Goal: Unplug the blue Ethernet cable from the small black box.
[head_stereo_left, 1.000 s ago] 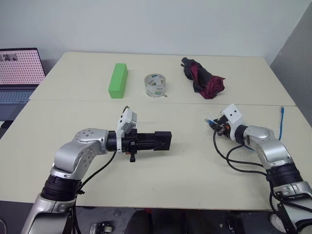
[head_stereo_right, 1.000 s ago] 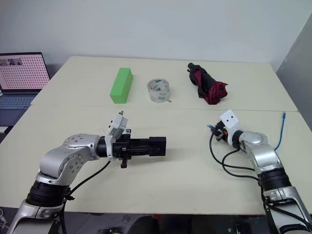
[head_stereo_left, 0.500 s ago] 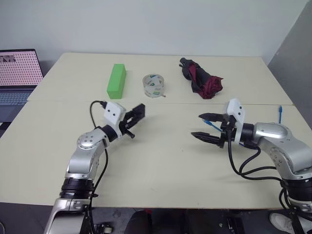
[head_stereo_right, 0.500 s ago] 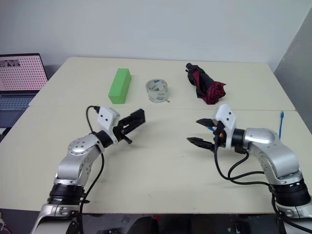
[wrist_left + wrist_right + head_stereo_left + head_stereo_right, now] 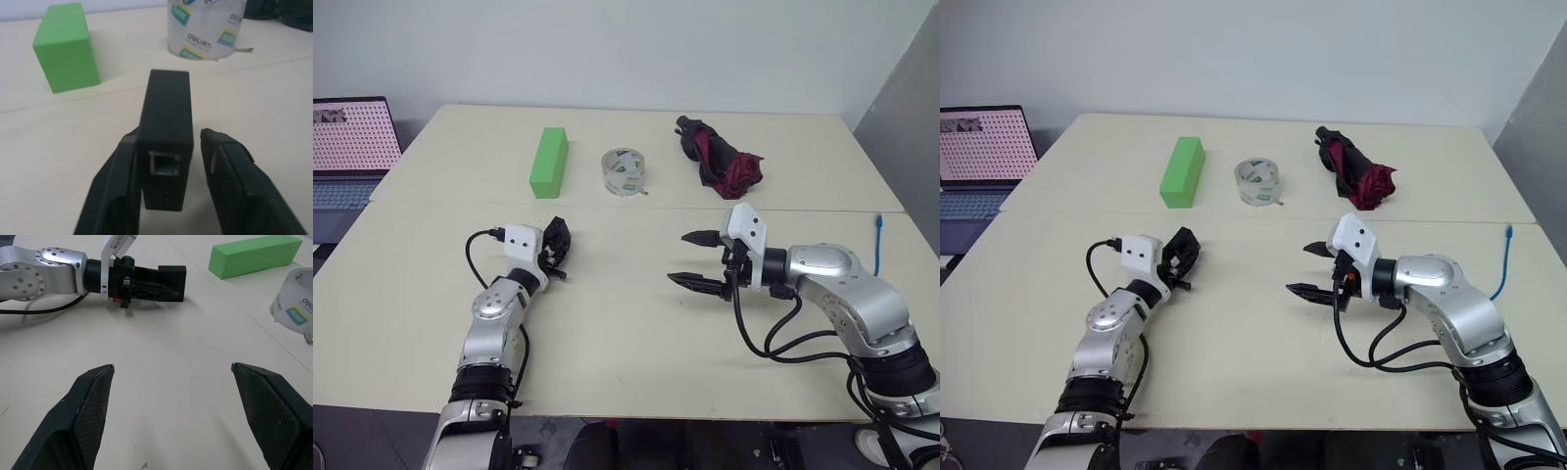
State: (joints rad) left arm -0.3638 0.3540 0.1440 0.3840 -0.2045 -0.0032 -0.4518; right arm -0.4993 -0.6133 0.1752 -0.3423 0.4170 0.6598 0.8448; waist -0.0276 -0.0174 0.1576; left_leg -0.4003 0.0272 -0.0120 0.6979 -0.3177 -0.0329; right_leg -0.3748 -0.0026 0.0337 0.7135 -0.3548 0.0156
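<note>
The small black box (image 5: 165, 107) rests on the table between the fingers of my left gripper (image 5: 555, 253), its empty port facing the wrist. One finger (image 5: 117, 186) lies against the box and the other stands slightly off it, so the gripper is open. My right gripper (image 5: 697, 259) hovers over the table's middle, wide open with nothing between its fingers (image 5: 93, 406). A stretch of the blue Ethernet cable (image 5: 878, 235) lies near the table's right edge, apart from both grippers and the box; the rest is hidden behind my right arm.
Along the far half of the table stand a green block (image 5: 548, 162), a clear tape roll (image 5: 624, 171) and a folded dark red umbrella (image 5: 720, 157). A laptop (image 5: 347, 147) sits off the table's left edge. Black arm cables (image 5: 783, 338) loop on the table under my right arm.
My left arm swung from pointing right to pointing forward, lowered the box to the table, and its fingers loosened. My right gripper moved left, away from the cable, and opened wide.
</note>
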